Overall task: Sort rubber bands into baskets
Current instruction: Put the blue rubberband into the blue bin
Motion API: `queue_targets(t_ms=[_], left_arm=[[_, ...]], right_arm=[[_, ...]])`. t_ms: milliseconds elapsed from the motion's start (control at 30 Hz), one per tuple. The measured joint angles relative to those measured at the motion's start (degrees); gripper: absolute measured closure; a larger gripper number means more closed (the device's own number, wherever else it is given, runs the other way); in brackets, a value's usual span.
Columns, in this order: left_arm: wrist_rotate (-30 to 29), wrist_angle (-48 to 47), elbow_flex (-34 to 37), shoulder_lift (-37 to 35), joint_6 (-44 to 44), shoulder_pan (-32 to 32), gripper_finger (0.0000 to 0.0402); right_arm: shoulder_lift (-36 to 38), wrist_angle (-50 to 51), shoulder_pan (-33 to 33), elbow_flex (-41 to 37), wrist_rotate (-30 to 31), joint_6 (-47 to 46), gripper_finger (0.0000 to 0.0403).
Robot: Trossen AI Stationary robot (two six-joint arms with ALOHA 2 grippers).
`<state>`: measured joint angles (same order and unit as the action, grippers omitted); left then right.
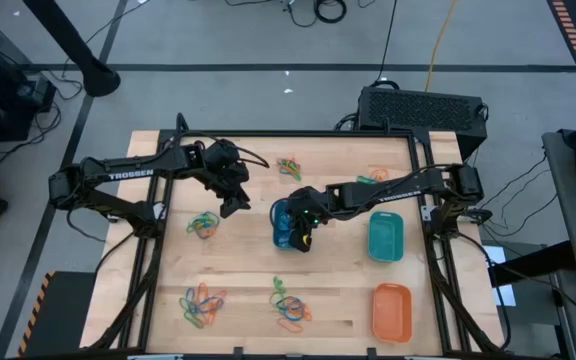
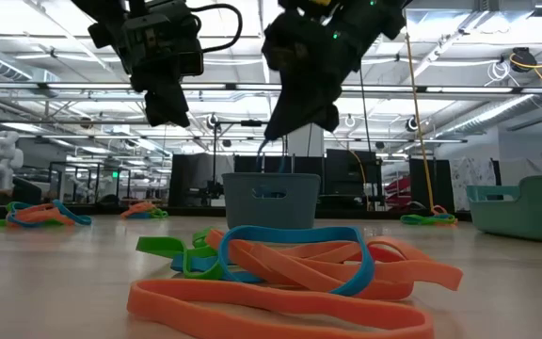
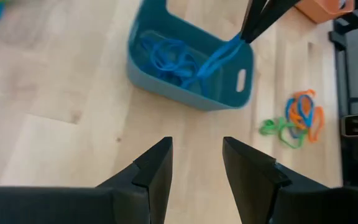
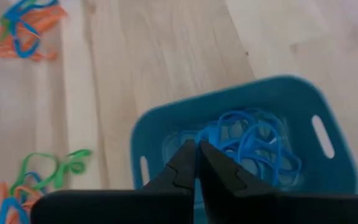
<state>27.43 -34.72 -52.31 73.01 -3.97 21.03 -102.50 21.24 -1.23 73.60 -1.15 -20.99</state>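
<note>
A thin blue rubber band (image 3: 219,55) hangs over the small blue plastic basket (image 1: 286,226), which sits near the middle of the light wooden table (image 1: 238,275). The right gripper (image 1: 303,236) is right above this basket, and its two dark fingers (image 4: 188,165) are pinched together on the top of that blue band. The band's low end touches more blue bands (image 4: 253,140) that lie in a heap inside the basket.

The left gripper (image 1: 231,205) hangs in the air beside the blue basket, on its left. Its fingers (image 3: 154,168) are spread apart with nothing between them.

The teal-green plastic basket (image 1: 385,237) stands near the table's right edge. The orange plastic basket (image 1: 391,310) sits by the front right corner.

Loose bands in blue, green and orange lie in small piles. One pile (image 1: 203,226) is toward the left edge, one pile (image 1: 201,306) is near the front left corner, one pile (image 1: 289,306) is by the front edge, and one pile (image 1: 289,167) is near the back edge.
</note>
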Motion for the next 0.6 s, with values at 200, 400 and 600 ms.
queue_targets(t_ms=[200,400,600], left_arm=[[-1.5,-0.1,0.0,0.0,0.3,0.0,0.0253],[-1.7,-2.3,0.0,0.0,0.3,0.0,0.0253],[-3.7,-5.1,0.0,0.0,0.3,0.0,0.0253]], right_arm=[[-1.5,0.2,0.9,0.0,-0.1,-2.4,0.0375],[-1.4,0.1,2.3,0.0,-0.2,-2.4,0.0345],[-1.0,0.1,3.2,0.0,-0.7,-2.7,0.0310]])
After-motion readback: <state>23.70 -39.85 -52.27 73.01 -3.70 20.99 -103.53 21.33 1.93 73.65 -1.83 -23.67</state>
